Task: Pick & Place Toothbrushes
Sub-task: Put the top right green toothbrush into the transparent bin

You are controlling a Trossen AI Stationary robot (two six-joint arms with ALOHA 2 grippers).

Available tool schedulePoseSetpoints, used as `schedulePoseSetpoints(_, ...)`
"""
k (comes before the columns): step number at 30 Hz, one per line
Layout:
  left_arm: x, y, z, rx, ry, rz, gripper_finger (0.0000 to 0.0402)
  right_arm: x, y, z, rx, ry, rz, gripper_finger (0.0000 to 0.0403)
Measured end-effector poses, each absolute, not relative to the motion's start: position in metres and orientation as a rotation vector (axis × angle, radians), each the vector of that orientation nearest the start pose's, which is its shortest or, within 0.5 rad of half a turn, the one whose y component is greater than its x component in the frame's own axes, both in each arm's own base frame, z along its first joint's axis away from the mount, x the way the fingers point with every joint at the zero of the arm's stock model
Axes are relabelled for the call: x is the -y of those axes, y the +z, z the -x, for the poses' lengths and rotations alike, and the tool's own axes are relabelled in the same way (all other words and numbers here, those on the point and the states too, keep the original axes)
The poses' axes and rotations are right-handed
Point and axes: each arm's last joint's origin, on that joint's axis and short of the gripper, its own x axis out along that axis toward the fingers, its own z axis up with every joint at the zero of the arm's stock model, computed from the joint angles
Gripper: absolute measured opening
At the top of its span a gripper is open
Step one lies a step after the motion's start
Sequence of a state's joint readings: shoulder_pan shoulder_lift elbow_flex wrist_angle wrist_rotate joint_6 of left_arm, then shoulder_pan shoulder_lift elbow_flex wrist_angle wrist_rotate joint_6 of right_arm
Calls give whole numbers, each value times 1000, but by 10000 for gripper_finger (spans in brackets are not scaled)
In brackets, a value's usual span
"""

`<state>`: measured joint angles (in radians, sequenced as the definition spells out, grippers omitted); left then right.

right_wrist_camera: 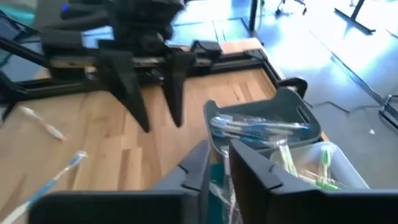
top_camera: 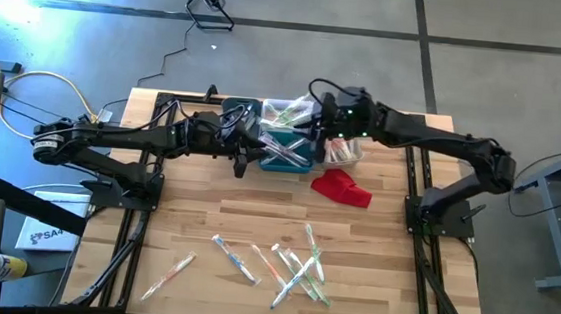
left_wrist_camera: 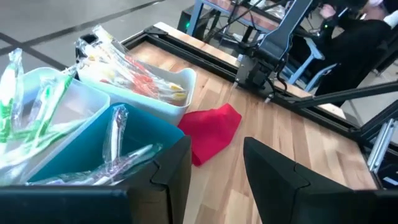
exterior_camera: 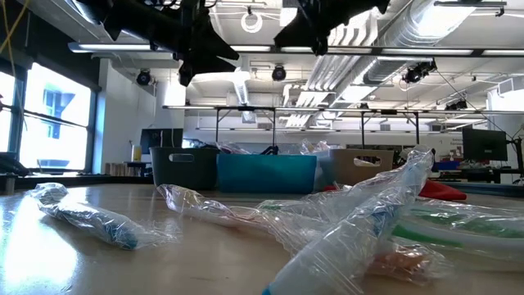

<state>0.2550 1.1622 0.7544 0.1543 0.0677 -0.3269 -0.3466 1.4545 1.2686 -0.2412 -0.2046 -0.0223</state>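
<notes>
I see my left gripper (top_camera: 241,162) hovering at the teal bin (top_camera: 291,154), fingers spread with nothing between them. My right gripper (top_camera: 315,120) hangs over the bins at the table's far edge, its fingers narrowly parted and holding nothing. Wrapped toothbrushes (top_camera: 292,268) lie scattered on the near tabletop, and more fill the bins. A red cloth (top_camera: 341,189) lies beside the bins.

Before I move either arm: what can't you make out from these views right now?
- High view: grey bin contents, covered by the left arm.
- Low view: both hands, cut off by the top edge.
- Low view: handle colours of the near toothbrushes, blurred by crinkled wrappers.
- Right wrist view: whether the right hand holds anything.
</notes>
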Motion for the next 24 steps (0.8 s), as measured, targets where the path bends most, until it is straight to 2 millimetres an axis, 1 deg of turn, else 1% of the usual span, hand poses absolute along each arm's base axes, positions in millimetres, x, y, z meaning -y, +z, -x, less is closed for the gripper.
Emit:
schedulePoseSetpoints(4,-63,279,-250,-219,221,366,143,102,350,-303,-382,-124,-87,21)
schedulePoseSetpoints(7,-63,279,-250,-220,221,366,143,101,351,-301,-395,-122,-90,6)
schedulePoseSetpoints(13,-63,281,-250,-206,220,365,143,100,344,-298,-469,-125,-124,5)
schedulePoseSetpoints(16,-63,280,-250,-207,225,402,143,97,339,-296,-524,-129,-169,3)
schedulePoseSetpoints(21,-63,279,-250,-212,231,439,143,86,333,-295,-594,-119,-242,3)
schedulePoseSetpoints(24,-63,279,-250,-212,231,440,143,75,331,-297,-624,-103,-255,3)
